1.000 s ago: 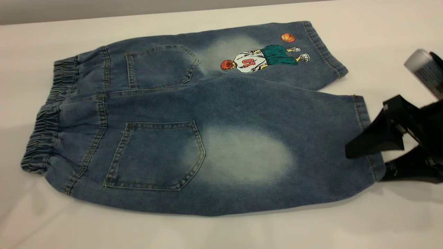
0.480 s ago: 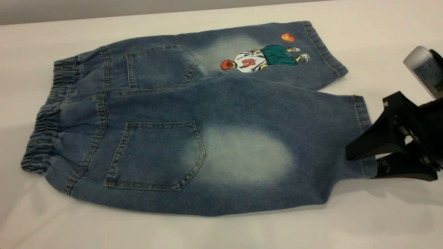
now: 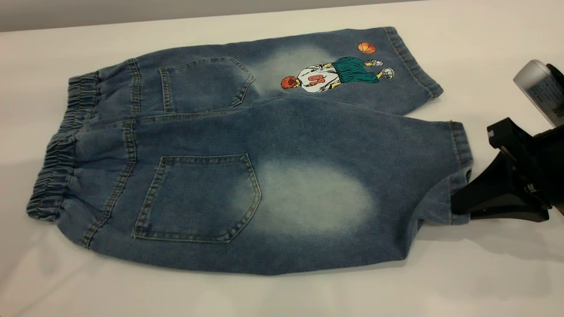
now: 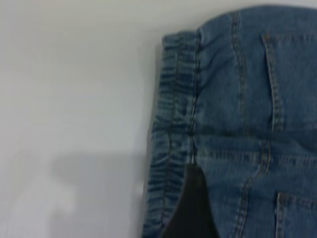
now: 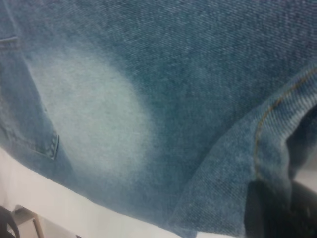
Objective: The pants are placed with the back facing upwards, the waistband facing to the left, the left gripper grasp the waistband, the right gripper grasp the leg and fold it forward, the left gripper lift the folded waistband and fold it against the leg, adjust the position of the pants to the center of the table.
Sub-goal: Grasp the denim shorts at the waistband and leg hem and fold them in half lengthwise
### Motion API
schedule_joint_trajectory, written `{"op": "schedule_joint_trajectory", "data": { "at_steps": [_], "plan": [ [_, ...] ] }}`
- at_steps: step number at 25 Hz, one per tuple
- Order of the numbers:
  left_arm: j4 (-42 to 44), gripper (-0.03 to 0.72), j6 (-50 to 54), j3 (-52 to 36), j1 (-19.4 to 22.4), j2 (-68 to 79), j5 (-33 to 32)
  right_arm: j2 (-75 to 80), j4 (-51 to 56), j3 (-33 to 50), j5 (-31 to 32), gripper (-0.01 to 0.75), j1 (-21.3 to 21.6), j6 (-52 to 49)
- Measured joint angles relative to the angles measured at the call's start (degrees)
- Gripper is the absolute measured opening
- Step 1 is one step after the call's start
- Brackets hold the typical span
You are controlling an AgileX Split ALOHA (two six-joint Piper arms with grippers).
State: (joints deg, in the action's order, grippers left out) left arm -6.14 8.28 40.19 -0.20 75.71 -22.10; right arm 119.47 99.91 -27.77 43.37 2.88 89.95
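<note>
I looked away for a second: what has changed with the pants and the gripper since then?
The right gripper closed its open jaws on the hem of the plain leg, bunching and lifting that corner a little. The rest of the pants, including the waistband, lies as before on the table.

1. Pants (image 3: pixel 246 176): blue denim, tan stitching, pale faded ovals.
2. Print (image 3: pixel 337 72), toward 1 o'clock: orange ball, white shirt with red numerals, green shorts.
3. Table (image 3: pixel 282 295): plain white.
4. Right gripper (image 3: pixel 460 207), 3 o'clock: black.
</note>
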Motion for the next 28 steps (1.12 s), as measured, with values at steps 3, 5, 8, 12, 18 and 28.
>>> {"op": "schedule_joint_trajectory", "data": {
  "at_steps": [3, 5, 8, 12, 18, 28],
  "plan": [
    [0.1, 0.549, 0.0, -0.8, 0.0, 1.0, -2.6, 0.0, -0.1, 0.0, 0.0, 0.009, 0.0, 0.0],
    [0.1, 0.549, 0.0, -1.7, 0.0, 2.2, -2.9, 0.0, -0.6, -0.1, 0.1, 0.009, 0.0, 0.0],
    [0.1, 0.549, 0.0, -2.6, 0.0, 4.5, -3.0, 0.0, -0.8, -0.1, 0.2, 0.009, 0.0, 0.0],
    [-0.6, 0.549, 0.2, -2.6, 0.0, 8.0, -2.5, 0.0, -0.9, -0.1, 0.2, 0.011, 0.0, 0.0],
    [-1.2, 0.549, 0.2, -2.6, 0.0, 14.3, -2.4, 0.0, -1.1, -0.1, 0.2, 0.012, 0.0, 0.0],
    [-1.0, 0.549, -0.3, -2.5, 0.0, 26.5, 3.1, 0.0, -1.2, -0.1, 0.6, 0.013, 0.0, 0.0]
  ]
}}
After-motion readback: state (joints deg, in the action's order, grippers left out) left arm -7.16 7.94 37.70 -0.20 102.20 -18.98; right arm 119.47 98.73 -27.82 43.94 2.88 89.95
